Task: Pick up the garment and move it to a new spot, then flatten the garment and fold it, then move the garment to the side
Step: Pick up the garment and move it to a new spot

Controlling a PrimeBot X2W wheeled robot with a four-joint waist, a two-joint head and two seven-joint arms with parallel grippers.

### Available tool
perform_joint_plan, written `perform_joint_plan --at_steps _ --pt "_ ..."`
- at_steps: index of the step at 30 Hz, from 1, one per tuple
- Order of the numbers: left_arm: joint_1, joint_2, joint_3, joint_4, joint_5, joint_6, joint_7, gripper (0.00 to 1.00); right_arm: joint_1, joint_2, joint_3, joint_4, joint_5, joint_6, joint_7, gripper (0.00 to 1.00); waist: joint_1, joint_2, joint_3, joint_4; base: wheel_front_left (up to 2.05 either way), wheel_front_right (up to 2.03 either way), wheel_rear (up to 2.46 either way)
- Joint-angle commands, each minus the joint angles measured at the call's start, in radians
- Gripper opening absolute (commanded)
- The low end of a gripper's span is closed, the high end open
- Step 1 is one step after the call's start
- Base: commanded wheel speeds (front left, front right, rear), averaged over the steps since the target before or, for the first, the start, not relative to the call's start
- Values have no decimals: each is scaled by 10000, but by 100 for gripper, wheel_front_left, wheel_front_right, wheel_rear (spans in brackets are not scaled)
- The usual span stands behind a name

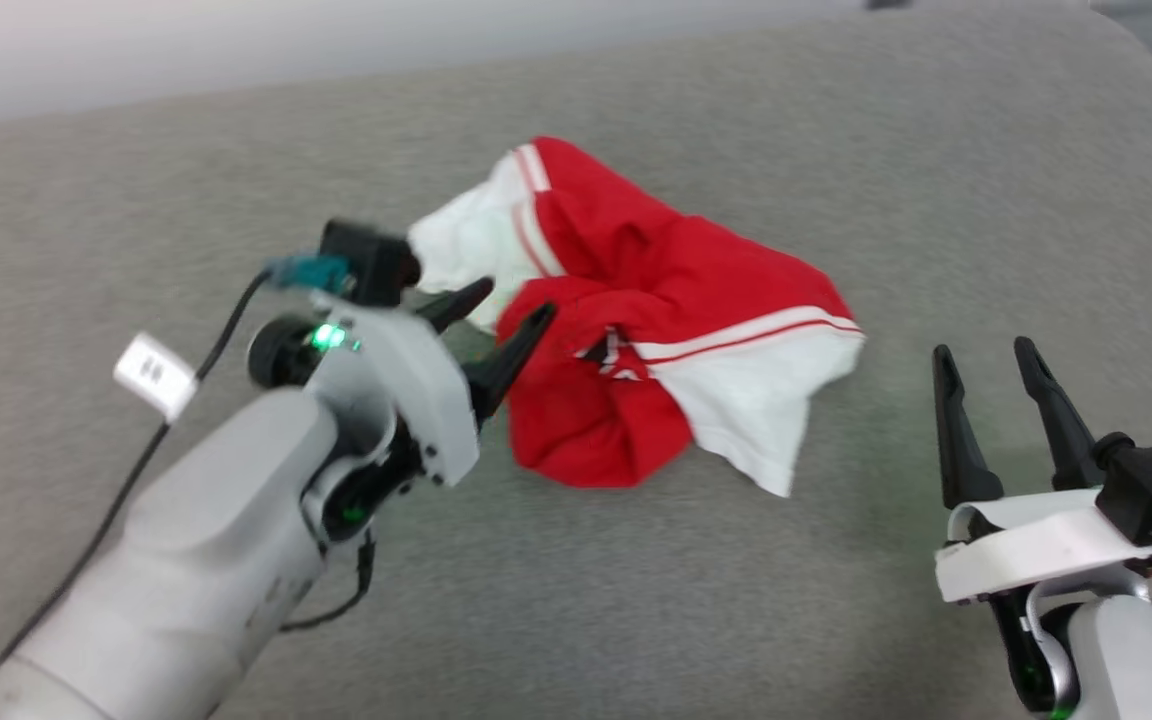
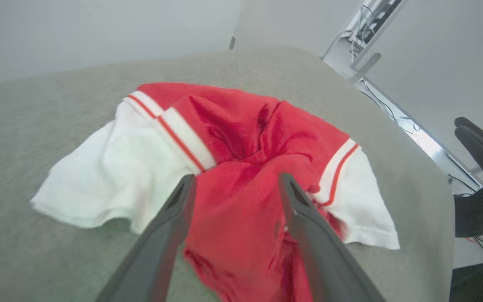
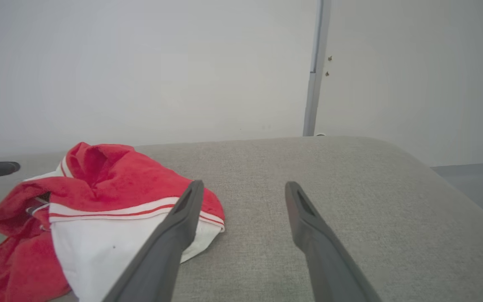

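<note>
Crumpled red garment (image 1: 636,290), white sleeves with red-striped trim, in a loose heap on grey fabric surface (image 1: 886,150)

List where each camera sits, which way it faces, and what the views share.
Head view: on the head, looking forward and down at the garment on the grey cushion; left gripper lower left, right gripper lower right.
Left wrist view: on the left wrist, looking along its open fingers onto the garment; right gripper at the right edge.
Right wrist view: on the right wrist, looking low across the grey cushion toward a wall, past its open fingers.
Shared: garment and grey cushion, in all three.
</note>
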Motion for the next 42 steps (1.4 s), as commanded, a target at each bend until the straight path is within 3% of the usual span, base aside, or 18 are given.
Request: perform_joint_plan --at_steps 1,8,13,15,21,30,35,42 --pt "323 28 14 73 -43 29 -294 100 176 -114 -66 29 -73 -14 -8 100 0 -1 -694 1113 0 0 0" --pt "1947 -61 563 829 -697 28 -2391 100 560 -693 -215 161 -199 -14 -8 100 0 -1 -1058 2035 0 0 0" --pt "3057 -121 1250 1227 -596 34 -2887 100 987 -987 -524 176 -183 -14 -8 100 0 -1 -1368 2608 0 0 0" --pt "3417 -163 2053 1100 -178 145 -2910 100 1156 -1077 -630 160 -162 -14 -8 100 0 -1 -1462 2782 0 0 0" --pt "5255 -411 4740 -194 2413 741 -2888 100 1507 -1239 -804 45 -203 -14 -8 100 0 -1 -1587 2990 0 0 0" --pt "7994 -1420 7958 -3172 6420 1481 -2890 100 1883 -1387 -896 -255 -245 -14 -8 100 0 -1 -1754 2783 0 0 0" --pt "8879 -2083 8972 -4100 7740 1309 -2890 100 1933 -1355 -873 -522 -209 -14 -8 100 0 -1 -1696 2656 0 0 0" --pt "9189 -2826 9798 -4244 8550 752 -2891 100 1831 -1250 -799 -583 -234 -14 -8 100 0 -1 -1609 2598 0 0 0"
